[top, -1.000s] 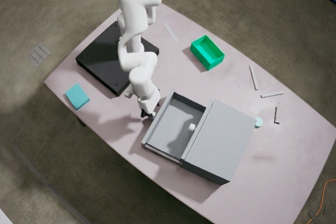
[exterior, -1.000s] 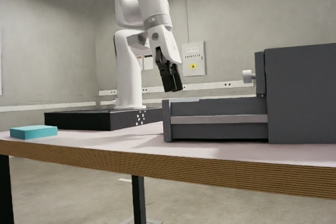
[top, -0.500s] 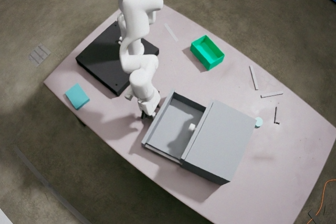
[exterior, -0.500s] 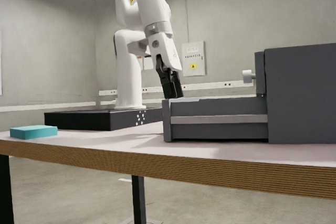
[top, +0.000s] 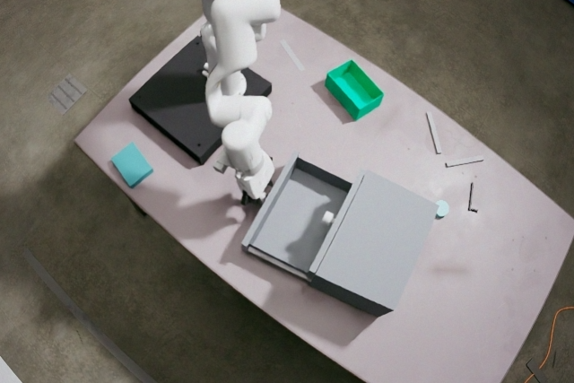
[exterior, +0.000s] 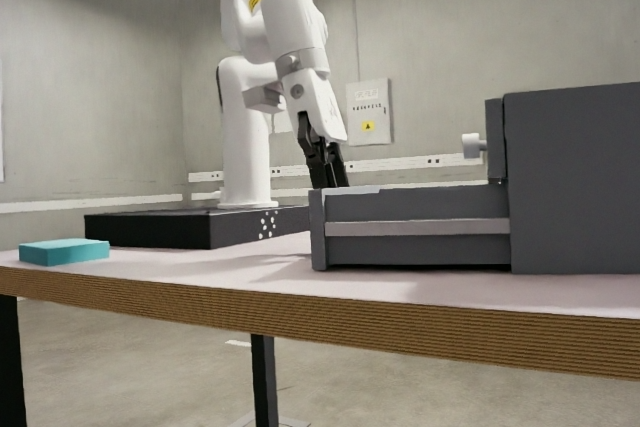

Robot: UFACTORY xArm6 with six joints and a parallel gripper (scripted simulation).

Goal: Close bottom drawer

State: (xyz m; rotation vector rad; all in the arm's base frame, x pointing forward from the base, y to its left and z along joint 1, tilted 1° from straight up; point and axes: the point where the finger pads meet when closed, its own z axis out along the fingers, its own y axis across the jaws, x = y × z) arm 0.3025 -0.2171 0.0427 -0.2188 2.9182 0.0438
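Note:
A grey cabinet (top: 378,239) lies on the pink table, also in the side view (exterior: 571,176). Its bottom drawer (top: 296,216) stands pulled far out toward the arm; it shows in the side view (exterior: 410,226) as a long low box. The upper drawer is in, with a white knob (top: 326,217) (exterior: 471,145) sticking out. My gripper (top: 251,198) (exterior: 326,182) points down just outside the drawer's front panel, at its far end. The fingers stand partly open with nothing between them. Their tips are hidden behind the drawer front in the side view.
The arm's black base plate (top: 195,96) is behind the gripper. A teal block (top: 131,164) (exterior: 64,250) lies at the table's left end. A green bin (top: 353,88) stands at the back. Thin strips (top: 433,132) and a small teal disc (top: 441,208) lie beyond the cabinet.

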